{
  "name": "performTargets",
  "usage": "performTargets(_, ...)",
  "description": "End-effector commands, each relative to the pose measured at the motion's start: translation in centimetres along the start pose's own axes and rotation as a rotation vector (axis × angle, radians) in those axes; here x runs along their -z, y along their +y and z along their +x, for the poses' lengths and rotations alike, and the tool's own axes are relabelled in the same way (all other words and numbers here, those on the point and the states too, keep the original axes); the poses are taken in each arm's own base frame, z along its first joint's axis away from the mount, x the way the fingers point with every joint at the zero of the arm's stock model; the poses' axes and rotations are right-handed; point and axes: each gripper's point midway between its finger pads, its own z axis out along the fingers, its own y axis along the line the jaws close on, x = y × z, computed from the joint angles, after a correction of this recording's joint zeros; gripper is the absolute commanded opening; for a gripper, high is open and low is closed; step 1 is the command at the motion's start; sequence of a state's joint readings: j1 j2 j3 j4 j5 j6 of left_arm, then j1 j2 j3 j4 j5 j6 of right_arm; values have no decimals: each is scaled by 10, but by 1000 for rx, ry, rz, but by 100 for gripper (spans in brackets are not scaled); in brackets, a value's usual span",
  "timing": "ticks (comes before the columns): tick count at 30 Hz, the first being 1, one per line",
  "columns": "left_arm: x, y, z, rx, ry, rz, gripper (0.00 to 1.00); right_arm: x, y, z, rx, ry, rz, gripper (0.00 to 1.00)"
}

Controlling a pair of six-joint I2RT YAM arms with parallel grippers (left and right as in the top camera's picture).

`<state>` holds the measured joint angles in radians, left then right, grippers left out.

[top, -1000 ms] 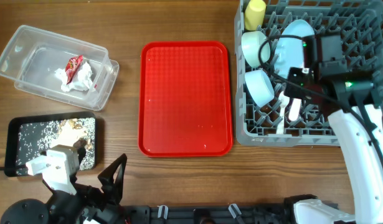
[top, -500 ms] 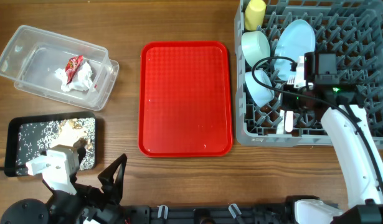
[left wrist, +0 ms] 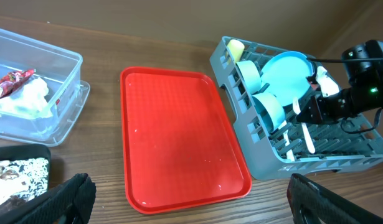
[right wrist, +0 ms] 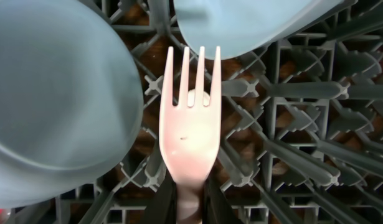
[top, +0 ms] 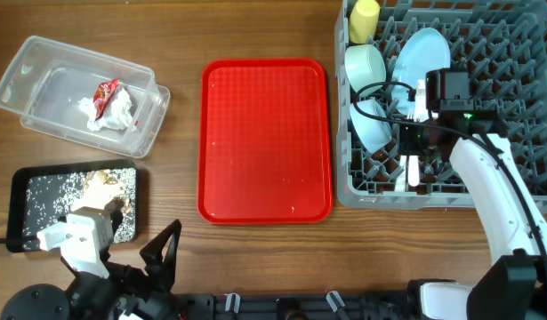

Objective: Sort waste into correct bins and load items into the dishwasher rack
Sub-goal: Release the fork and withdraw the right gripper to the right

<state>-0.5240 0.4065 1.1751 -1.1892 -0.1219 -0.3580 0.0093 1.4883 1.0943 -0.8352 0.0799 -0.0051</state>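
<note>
Nearly done, I'd judge: wrapper (top: 105, 92) + napkin (top: 118, 114) in clear tub (top: 42, 64), scraps (top: 100, 185) on black tray (top: 19, 182); cup (top: 365, 18), plate (top: 424, 49), bowls (top: 366, 64) in rack (top: 522, 36). R gripper (right wrist: 190, 206) pinches the fork (right wrist: 190, 134) by its handle, over the rack grid beside a bowl (releasing it looks like the last job). L gripper (left wrist: 194, 205) wide open, empty.

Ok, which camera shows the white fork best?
Right wrist: the white fork fills the frame, tines clear against the dishwasher rack. Overhead and left wrist show only white slivers in the rack, too small to identify.
</note>
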Motion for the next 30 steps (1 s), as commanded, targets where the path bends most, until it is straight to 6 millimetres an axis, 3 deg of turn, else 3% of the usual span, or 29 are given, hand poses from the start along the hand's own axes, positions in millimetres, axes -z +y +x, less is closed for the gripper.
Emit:
performTargets(1, 1, 2, 0, 10, -9, -6, 100, -6, -5, 4, -11, 17, 25, 57)
performTargets(2, 1, 2, 0, 10, -9, -6, 100, -5, -5, 4, -14, 17, 25, 63)
performTargets(6, 1, 2, 0, 10, -9, -6, 100, -2, -4, 2, -36, 18, 21, 64)
performTargets(11, 1, 4, 4, 8, 7, -14, 100, 34, -7, -11, -73, -12, 17, 60)
performTargets(14, 1, 5, 7, 6, 21, -20, 100, 81, -5, -21, -101, -85, -17, 59)
performTargets(18, 1, 7, 12, 3, 40, -30, 100, 150, 16, -25, -92, -252, -178, 59)
performTargets(21, -1, 8, 13, 1, 52, -35, 100, 202, 27, -10, -75, -398, -270, 59)
performTargets(25, -17, 7, 15, -23, 113, -66, 100, 250, 25, 24, -81, -532, -281, 60)
performTargets(27, -29, 7, 17, -37, 158, -85, 100, 262, 26, 44, -77, -563, -294, 60)
performTargets(30, -43, 5, 19, -43, 207, -107, 100, 266, 34, 73, -62, -565, -341, 59)
